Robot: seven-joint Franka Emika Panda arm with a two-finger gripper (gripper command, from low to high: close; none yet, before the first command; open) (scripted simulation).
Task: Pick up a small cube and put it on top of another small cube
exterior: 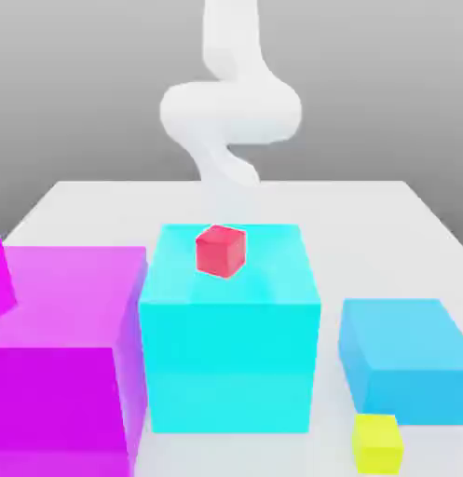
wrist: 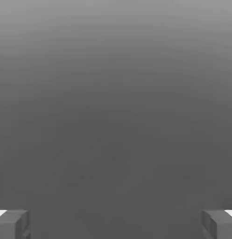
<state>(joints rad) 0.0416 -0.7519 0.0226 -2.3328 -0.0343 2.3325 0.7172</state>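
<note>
The gripper [wrist: 116, 224] has its fingers spread wide and holds nothing. In the exterior view the arm [exterior: 230, 107] stands behind the cyan block [exterior: 230, 345]; one small yellow cube [exterior: 377, 442] lies near the front edge, toward that view's right.

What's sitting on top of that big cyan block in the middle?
A tiny red cube rests on the cyan block, near the top's middle. The rest of the top looks bare. Whatever lies on the table right behind the block is hidden by it.
</note>
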